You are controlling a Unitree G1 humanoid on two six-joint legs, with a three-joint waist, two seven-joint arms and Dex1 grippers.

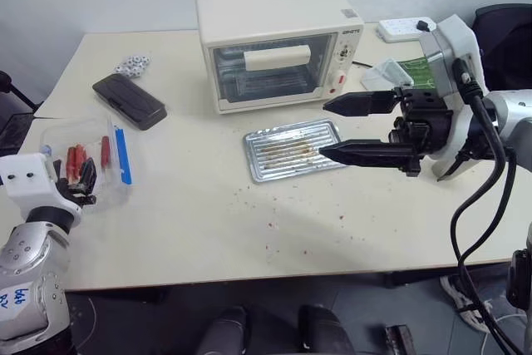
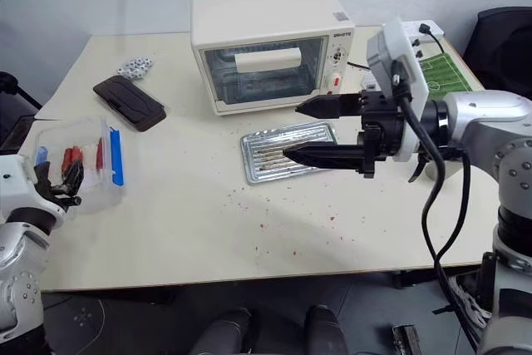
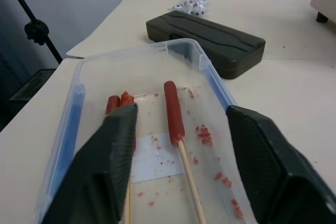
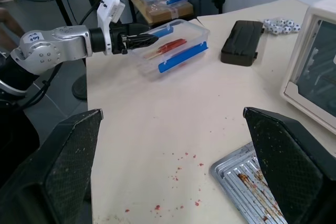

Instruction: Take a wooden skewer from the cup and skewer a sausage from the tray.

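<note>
A red sausage (image 3: 172, 106) on a thin wooden skewer (image 3: 190, 184) lies in a clear plastic box (image 3: 142, 52) at the table's left edge. My left gripper (image 3: 181, 114) is open at the box's near end, with that sausage and skewer lying loose between its fingers. More red sausages (image 3: 114, 103) lie partly behind one finger. The silver tray (image 1: 291, 149) with brown stains sits in front of the oven and holds no sausage. My right gripper (image 1: 324, 127) hangs open and empty over the tray's right end, pointing left. The cup is partly in view behind my right gripper.
A cream toaster oven (image 1: 274, 47) stands behind the tray. A black case (image 1: 129, 100) and a bag of small balls (image 1: 133, 64) lie beyond the box. A power strip (image 1: 399, 29) and a green packet (image 1: 420, 72) sit at the back right. Red crumbs dot the table.
</note>
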